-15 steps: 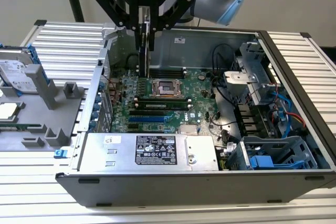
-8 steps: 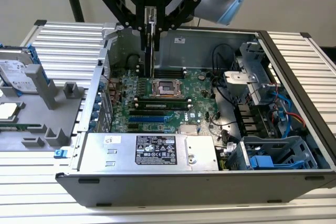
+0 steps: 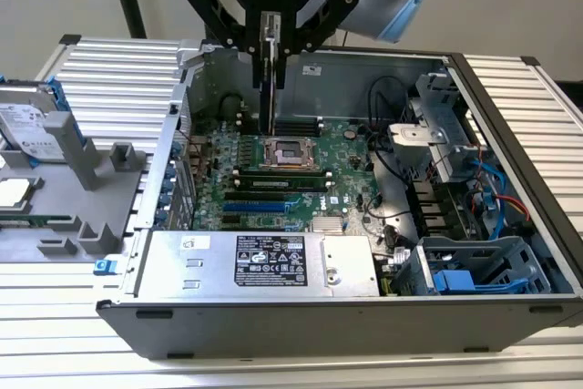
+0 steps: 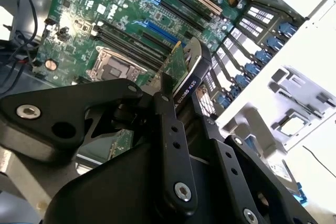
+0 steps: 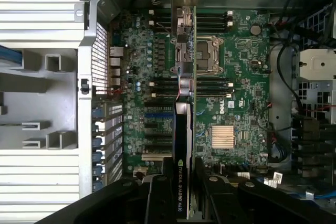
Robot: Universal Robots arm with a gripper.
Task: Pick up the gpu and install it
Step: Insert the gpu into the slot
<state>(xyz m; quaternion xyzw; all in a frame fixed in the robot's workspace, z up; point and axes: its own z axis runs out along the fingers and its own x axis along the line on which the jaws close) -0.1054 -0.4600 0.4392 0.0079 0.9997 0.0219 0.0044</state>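
**Gripper holds the gpu on edge over the open computer case**

We see a black gripper [image 3: 271, 50] hanging above an open computer case [image 3: 510, 111] that lies on its side on a ribbed metal worktop [image 3: 109, 75]. Its jaws are clamped on the gpu [image 3: 270, 107], one against each flat face. The card stands on edge (in the exterior view it reads as a thin vertical strip) over the green motherboard [image 3: 305, 184]. Its lower end is just beside the square CPU socket [image 3: 289, 152]. We cannot tell whether it touches the board.

In the first wrist view the gpu [image 5: 182, 145] runs as a narrow band away from the gripper [image 5: 185, 184]. Its black cooler is nearer the jaws and its silver end bracket [image 5: 182, 40] is at the far end, next to the socket [image 5: 205, 53]. In the second wrist view the gripper [image 4: 176, 111] pinches the card [image 4: 188, 77], whose green edge and dark cooler show above the motherboard [image 4: 121, 19].

A silver power supply [image 3: 264, 261] lies along the near side of the case. On the exterior view's left, outside the case, are a grey holder [image 3: 91, 184] and a hard drive [image 3: 27, 125] with a white label.
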